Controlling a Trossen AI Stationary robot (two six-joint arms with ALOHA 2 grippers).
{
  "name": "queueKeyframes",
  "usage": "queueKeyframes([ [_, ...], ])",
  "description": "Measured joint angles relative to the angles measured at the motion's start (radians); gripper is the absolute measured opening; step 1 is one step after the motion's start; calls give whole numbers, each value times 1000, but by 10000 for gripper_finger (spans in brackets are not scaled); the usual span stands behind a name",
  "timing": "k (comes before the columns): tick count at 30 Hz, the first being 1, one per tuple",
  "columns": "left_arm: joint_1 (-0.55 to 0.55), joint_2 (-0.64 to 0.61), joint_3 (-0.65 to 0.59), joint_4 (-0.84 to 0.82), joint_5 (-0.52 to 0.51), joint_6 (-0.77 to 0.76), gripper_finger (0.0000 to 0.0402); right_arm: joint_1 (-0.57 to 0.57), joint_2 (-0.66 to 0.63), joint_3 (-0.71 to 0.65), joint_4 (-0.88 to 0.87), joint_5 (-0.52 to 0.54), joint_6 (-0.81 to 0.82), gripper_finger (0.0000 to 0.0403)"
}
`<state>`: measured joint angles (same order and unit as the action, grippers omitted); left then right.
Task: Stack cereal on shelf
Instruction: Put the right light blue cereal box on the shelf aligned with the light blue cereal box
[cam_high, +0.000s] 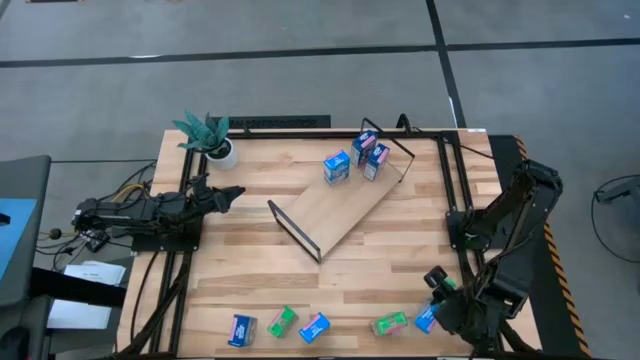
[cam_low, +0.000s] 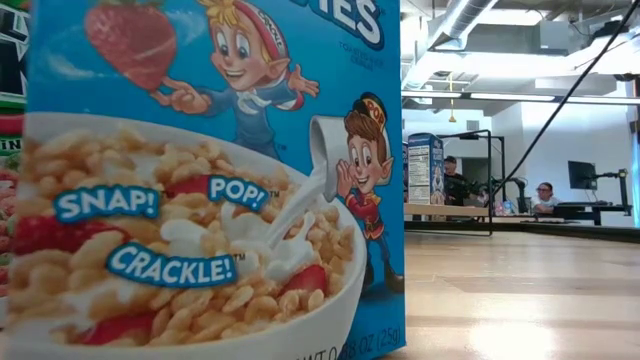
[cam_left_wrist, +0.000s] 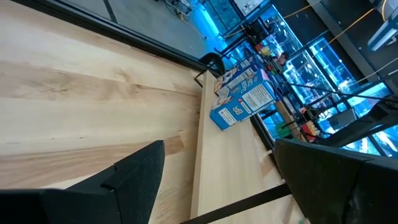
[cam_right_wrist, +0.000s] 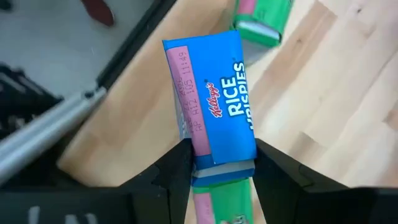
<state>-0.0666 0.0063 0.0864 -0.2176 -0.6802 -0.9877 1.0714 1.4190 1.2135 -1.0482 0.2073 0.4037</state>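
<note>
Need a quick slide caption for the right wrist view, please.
Right hand closed around one end of a blue Rice Krispies box near the table edge, a green box lying just beyond.

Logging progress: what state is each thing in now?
Right gripper: shut on blue box.
Left gripper: open, empty.
Shelf: three boxes standing on its far end.
Green box: lying on table.
Plant: upright.

Probably a lab: monitor, exposed ceiling ducts.
</note>
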Motion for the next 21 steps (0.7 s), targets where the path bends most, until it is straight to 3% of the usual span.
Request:
queueKeyframes([
  [6, 0, 0, 0, 0, 1, -4, 293, -63, -86, 19, -88, 5, -13, 175],
  [11, 0, 0, 0, 0, 1, -4, 293, -139, -188, 19, -98, 90, -51, 174],
  [16, 0, 0, 0, 0, -3, -2, 293, -274, -278, 19, -92, 186, -223, 174],
  [21, 0, 0, 0, 0, -5, -2, 293, -493, -328, 19, -24, 182, -456, 173],
])
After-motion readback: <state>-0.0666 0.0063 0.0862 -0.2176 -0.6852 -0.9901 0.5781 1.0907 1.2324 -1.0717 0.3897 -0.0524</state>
